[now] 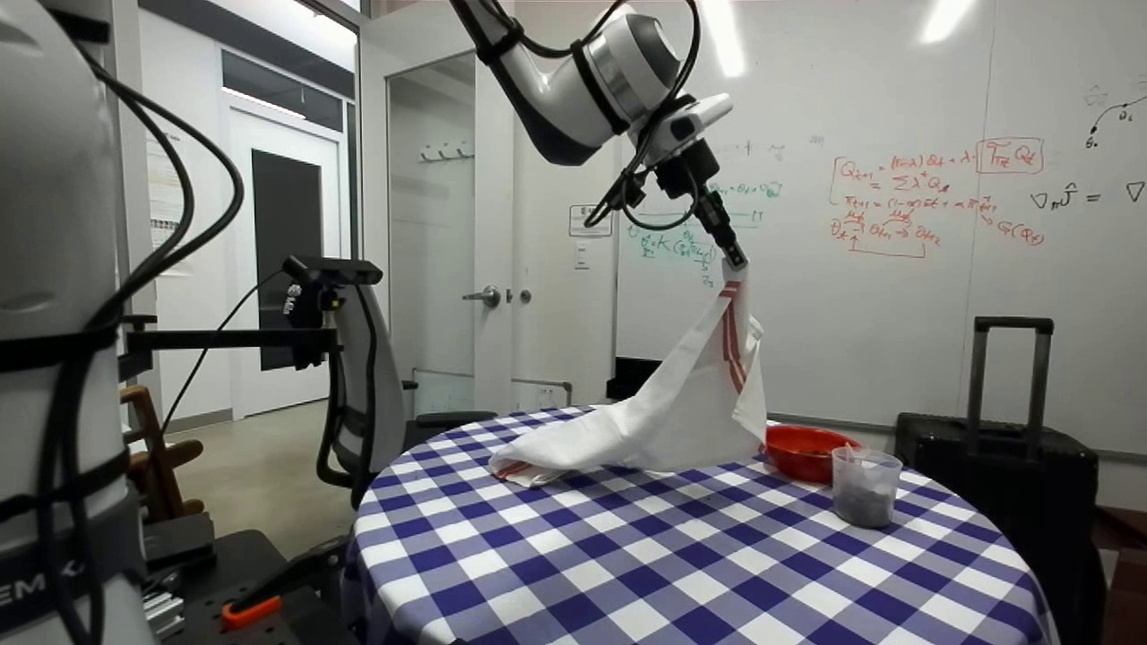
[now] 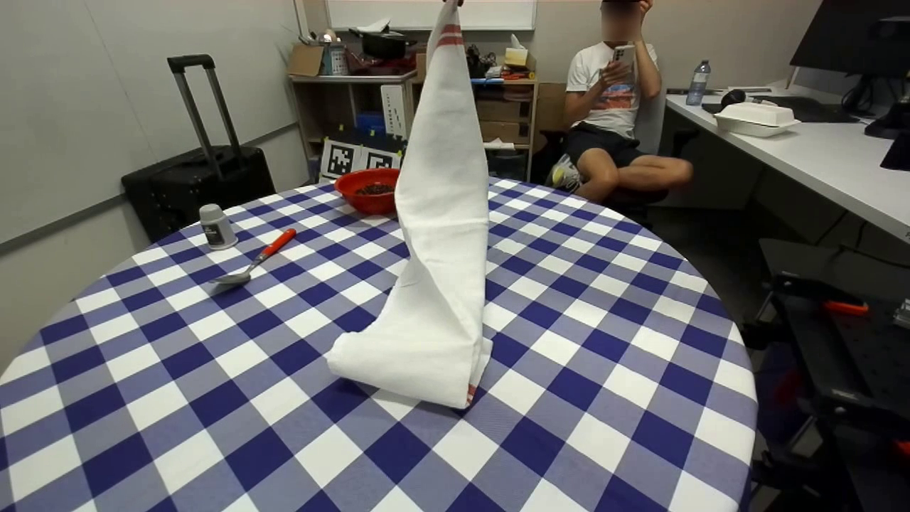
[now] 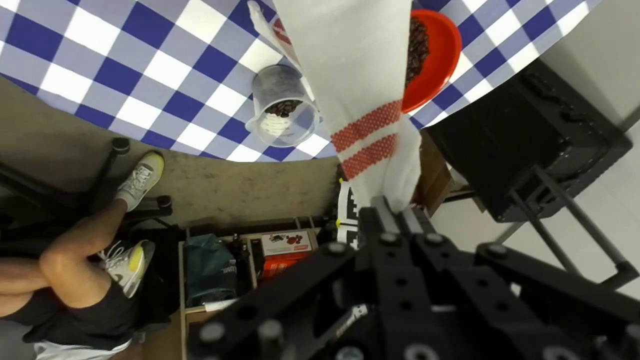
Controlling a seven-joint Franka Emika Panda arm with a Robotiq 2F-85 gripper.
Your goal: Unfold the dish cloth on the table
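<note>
Suitcase (image 2: 192, 181): black, handle raised, beyond the left edge of the desk (image 2: 213, 419) in an exterior view.
Grey container (image 2: 217, 229): stands close to that left edge.
Spoon (image 2: 270, 249): lies just beside the grey container, its red handle pointing toward the far edge.
Red bowl (image 2: 366, 204): near the far edge, with dark beans (image 3: 417, 52) inside.
Dish cloth (image 2: 444, 213): white with red stripes; upper end raised off the desk, lower part doubled over on it between the left and right edges. It hides part of the red bowl in all three views.
End effector (image 1: 735, 260): above the desk, fingers pinched on the dish cloth's upper end.
Clear cup (image 1: 866, 493): in an exterior view near the right edge and the red bowl, beans in it too. From the wrist it shows right next to the hanging dish cloth; whether they touch I cannot tell.
Person (image 2: 615, 92): seated past the far edge, holding a phone (image 2: 624, 53).
White worktop (image 2: 853, 171): past the right edge, carrying a bottle (image 2: 700, 82) and a lidded box (image 2: 757, 117).
Label on the grey container: dark, print too small to read.
Marker cards (image 2: 341, 158): black-and-white square patterns, past the far edge.
Robot body (image 1: 45, 269): letters "EM" low down.
Whiteboard (image 1: 878, 331): green notes, mostly illegible; red formulas with "Q" and one boxed term; black symbols with an equals sign.
</note>
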